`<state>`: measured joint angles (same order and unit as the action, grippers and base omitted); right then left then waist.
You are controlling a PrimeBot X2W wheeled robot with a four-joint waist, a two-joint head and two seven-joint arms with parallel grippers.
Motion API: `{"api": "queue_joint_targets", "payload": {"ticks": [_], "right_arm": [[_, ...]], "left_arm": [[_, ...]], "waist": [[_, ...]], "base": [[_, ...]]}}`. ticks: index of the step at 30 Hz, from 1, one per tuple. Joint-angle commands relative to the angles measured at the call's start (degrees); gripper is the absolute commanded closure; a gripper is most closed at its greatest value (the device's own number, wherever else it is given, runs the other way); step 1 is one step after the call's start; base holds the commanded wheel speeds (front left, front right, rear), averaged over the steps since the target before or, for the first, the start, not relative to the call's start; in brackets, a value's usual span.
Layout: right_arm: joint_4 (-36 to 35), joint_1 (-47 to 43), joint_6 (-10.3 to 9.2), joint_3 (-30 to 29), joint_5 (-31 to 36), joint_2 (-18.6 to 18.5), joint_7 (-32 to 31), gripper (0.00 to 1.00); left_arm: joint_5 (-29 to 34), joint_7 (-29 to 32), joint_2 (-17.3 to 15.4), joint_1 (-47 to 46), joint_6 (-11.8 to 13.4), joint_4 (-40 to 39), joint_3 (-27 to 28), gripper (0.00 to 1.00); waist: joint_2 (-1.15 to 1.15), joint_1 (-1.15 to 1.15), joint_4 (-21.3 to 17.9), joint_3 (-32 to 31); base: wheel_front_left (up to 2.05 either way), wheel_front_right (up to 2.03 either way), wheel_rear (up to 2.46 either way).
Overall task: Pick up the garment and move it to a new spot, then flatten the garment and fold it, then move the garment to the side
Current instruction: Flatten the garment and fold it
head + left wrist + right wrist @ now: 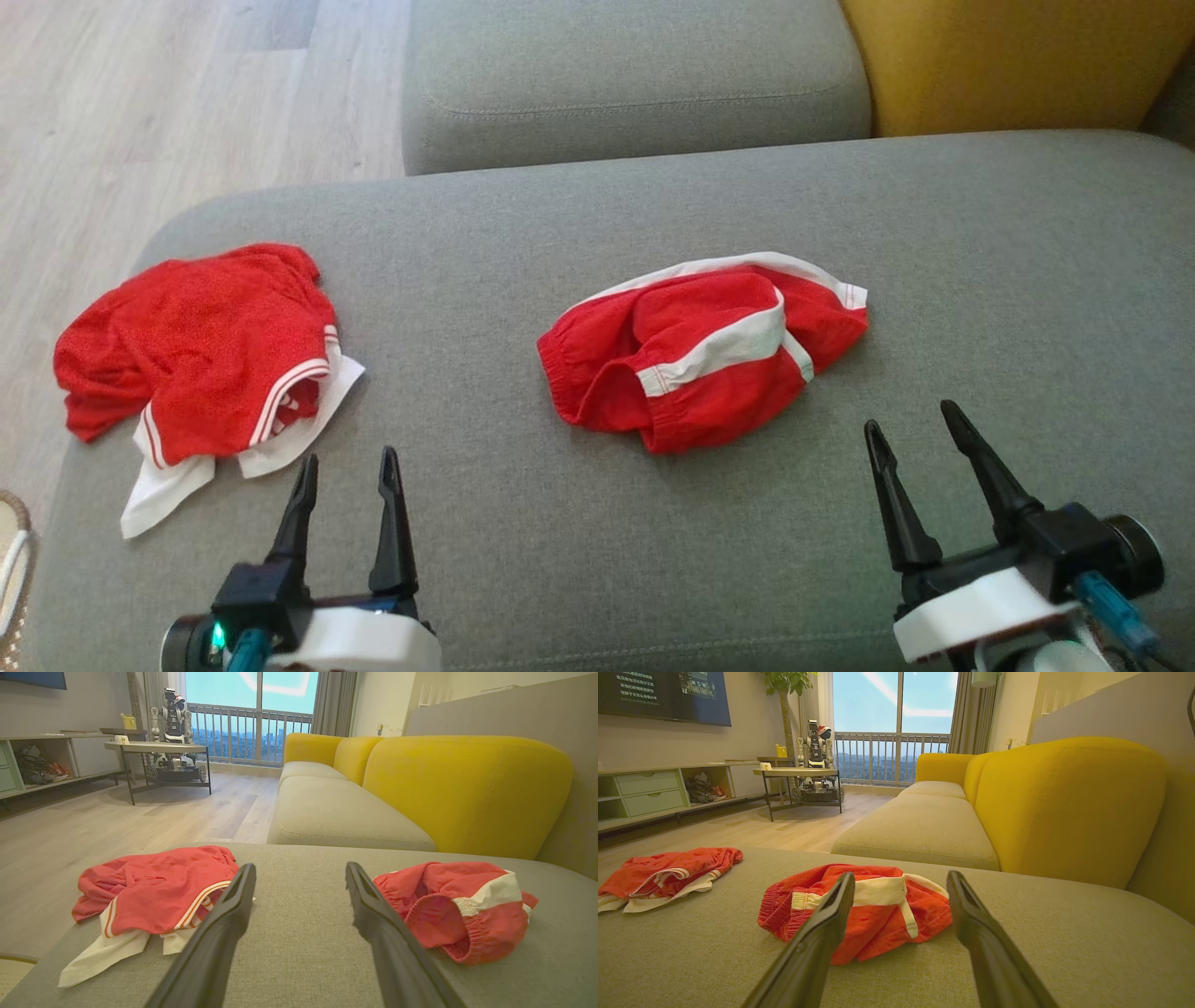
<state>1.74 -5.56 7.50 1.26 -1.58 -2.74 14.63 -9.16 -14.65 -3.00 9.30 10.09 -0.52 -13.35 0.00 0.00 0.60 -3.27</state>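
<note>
On the grey cushion, crumpled red shorts lie mid-seat, apart from your left gripper and right gripper, both spread wide and empty. Expect light, limp cloth; pinch the elastic waistband.

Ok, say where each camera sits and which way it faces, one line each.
Head view: on the head, looking down at the grey sofa seat; open left pincer and open right pincer show along the bottom.
Left wrist view: low over the seat, facing the window; its own fingers point between the left garment and the shorts.
Right wrist view: low over the seat, facing likewise; its own fingers rise before the shorts.
Shared: both wrist views show both garments, the yellow backrest and the window.
</note>
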Motion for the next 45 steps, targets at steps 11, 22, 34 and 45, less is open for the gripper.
{"api": "queue_joint_targets", "payload": {"ticks": [11,22,34,45], "right_arm": [[-1.62,2.30,-0.01,1.43,-0.32,-0.14,0.37,0.00],[-1.56,2.56,-0.01,1.78,-0.55,-0.14,0.37,0.00],[-1.62,2.70,-0.01,1.97,-0.57,-0.14,0.37,0.00],[-1.93,4.18,-0.01,2.97,-0.29,-0.14,0.37,0.00]], "left_arm": [[0.68,-0.35,0.12,-2.33,0.08,-1.16,1.09,0.00],[0.21,-0.35,0.13,-2.26,0.39,-0.83,0.89,0.00],[-0.16,-0.35,0.13,-2.30,0.50,-0.14,-0.09,0.00],[-13.00,-0.35,0.13,-6.17,-4.43,4.60,-4.82,0.00]], "waist": [[0.00,0.00,0.06,0.07],[0.00,0.00,-0.92,0.16],[0.00,0.00,-1.99,0.17],[0.00,0.00,-5.38,2.66]], "base": [[0.00,0.00,0.00],[0.00,0.00,0.00],[0.00,0.00,0.00],[0.00,0.00,0.00]]}}
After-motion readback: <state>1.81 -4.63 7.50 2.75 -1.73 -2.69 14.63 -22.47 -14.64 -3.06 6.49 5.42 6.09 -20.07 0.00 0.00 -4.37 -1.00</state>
